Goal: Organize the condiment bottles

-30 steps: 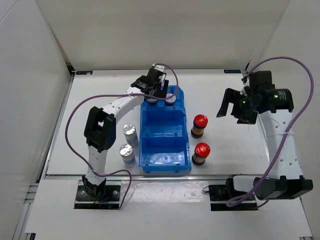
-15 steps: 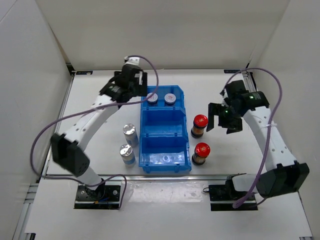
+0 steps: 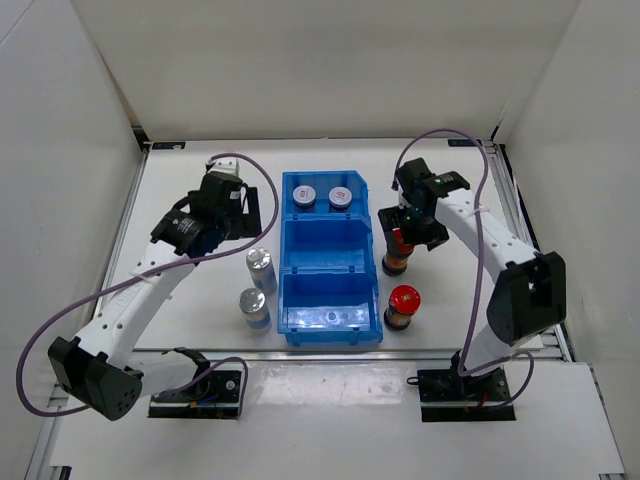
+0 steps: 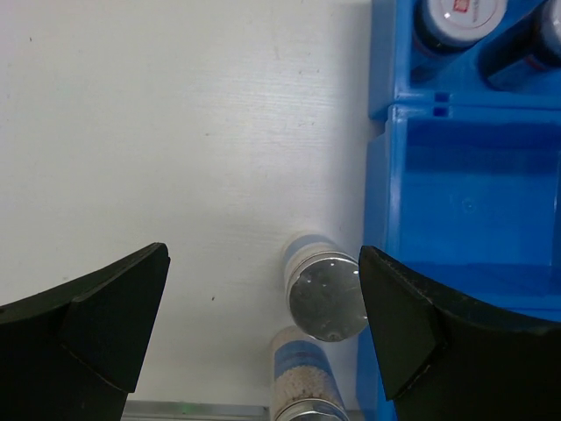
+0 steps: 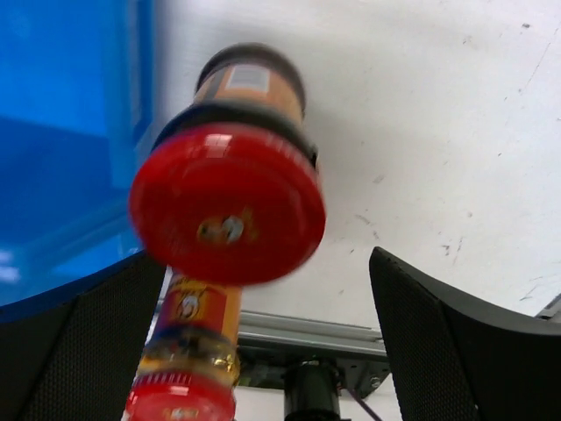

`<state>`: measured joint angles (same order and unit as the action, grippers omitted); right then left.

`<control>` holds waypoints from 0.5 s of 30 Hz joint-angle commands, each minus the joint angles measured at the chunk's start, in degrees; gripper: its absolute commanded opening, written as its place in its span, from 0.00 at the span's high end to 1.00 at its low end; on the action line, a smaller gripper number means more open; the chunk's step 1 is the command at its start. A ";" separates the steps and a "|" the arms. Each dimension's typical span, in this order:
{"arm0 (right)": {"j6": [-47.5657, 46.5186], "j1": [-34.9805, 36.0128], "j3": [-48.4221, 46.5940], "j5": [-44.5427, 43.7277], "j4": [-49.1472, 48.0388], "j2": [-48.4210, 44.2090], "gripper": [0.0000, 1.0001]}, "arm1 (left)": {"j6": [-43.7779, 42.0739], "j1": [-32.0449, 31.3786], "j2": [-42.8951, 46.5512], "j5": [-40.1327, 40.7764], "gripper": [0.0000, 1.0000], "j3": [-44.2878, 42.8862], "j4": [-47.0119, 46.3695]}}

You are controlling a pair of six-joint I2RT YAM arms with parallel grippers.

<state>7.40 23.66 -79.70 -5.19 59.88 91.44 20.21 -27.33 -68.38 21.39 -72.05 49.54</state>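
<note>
The red-capped bottle (image 5: 228, 206) stands on the table (image 5: 438, 132) squarely between our right gripper's (image 5: 263, 259) wide-spread fingers, beside the blue bin (image 5: 70, 132), so we judge we are placed to clasp it. Our left gripper (image 4: 263, 254), equally wide and empty, hangs over a silver-capped bottle (image 4: 326, 294) near one finger; the grey-lidded bottles (image 3: 303, 196) already sit in the bin beyond it.

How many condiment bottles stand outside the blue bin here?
4. Left of the blue plastic bin: the far silver-capped bottle and the near silver-capped bottle. Right of it: the far red-capped dark bottle and the near red-capped dark bottle. None looks hidden.
</note>
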 commanded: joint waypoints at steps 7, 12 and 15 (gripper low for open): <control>-0.81 0.60 -3.00 -1.14 -4.59 6.38 0.16 | 5.46 2.11 -0.79 -2.23 0.00 2.97 1.79; -0.19 1.12 -5.11 -2.71 -2.31 6.39 0.49 | 5.46 2.63 -2.11 -3.63 0.00 2.97 0.65; 2.44 2.27 -7.92 -7.98 0.67 3.31 0.70 | 5.46 3.77 -3.34 -4.16 0.00 2.97 0.12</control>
<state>7.70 24.91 -82.11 -7.81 57.91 98.98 24.93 -24.62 -71.31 18.83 -69.08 50.89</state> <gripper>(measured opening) 0.714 0.998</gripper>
